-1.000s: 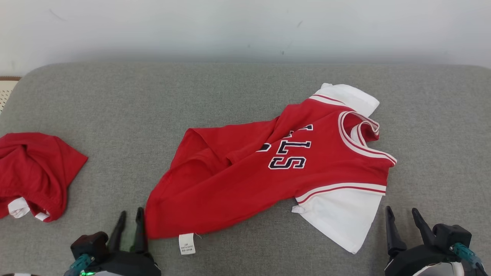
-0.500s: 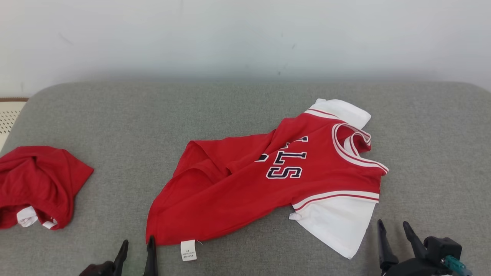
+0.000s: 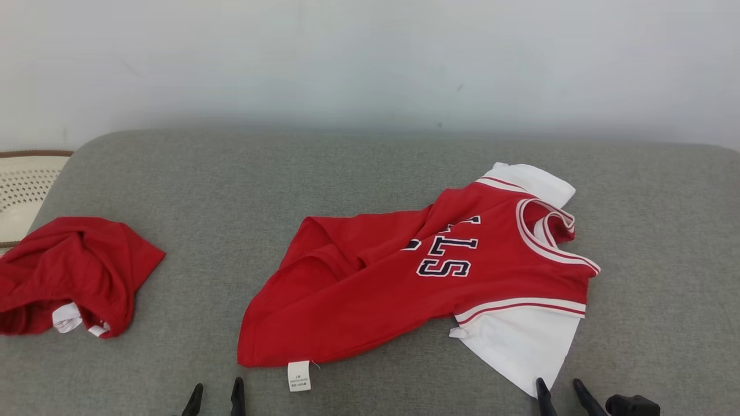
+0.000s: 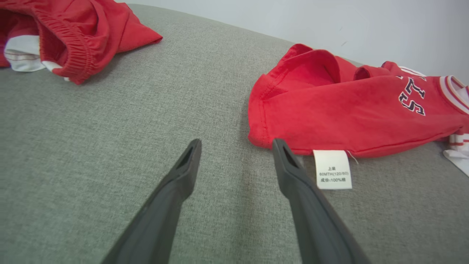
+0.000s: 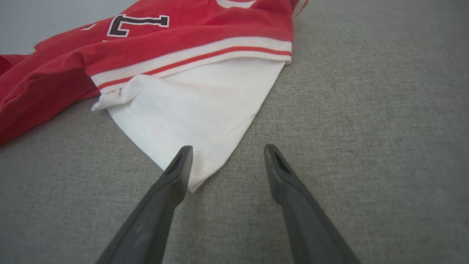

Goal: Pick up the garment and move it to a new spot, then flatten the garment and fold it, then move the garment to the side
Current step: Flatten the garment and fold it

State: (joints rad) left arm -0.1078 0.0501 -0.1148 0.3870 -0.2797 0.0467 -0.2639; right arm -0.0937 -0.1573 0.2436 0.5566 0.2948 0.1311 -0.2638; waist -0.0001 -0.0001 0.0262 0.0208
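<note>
Just in front of the left gripper lies the near corner of the red shirt, a little to that gripper's right. It is spread out on the grey cushion, a bit crumpled. The left gripper's two dark fingers are wide apart and hold nothing. Grey cushion shows between them. Next to its right finger lies a small white tag that sticks out from the shirt's hem. The tag says "60MTH(120/60)" and "100%", with some small signs I cannot read. Far off to this gripper's left sits a bunched-up red cloth with a stretchy band and a bit of white. It is well apart from the shirt. Nothing lies between the left gripper and the shirt's hem. The right gripper is spread wide too and is empty. A white sleeve with red and white stripes above it points at this gripper. The sleeve's tip is right at its left finger, but I cannot tell if they touch. Big dark letters with white edges are on the shirt's front; an "S" and an "L" can be read, and the rest hide in a fold. Behind the cushion is a pale wall.
</note>
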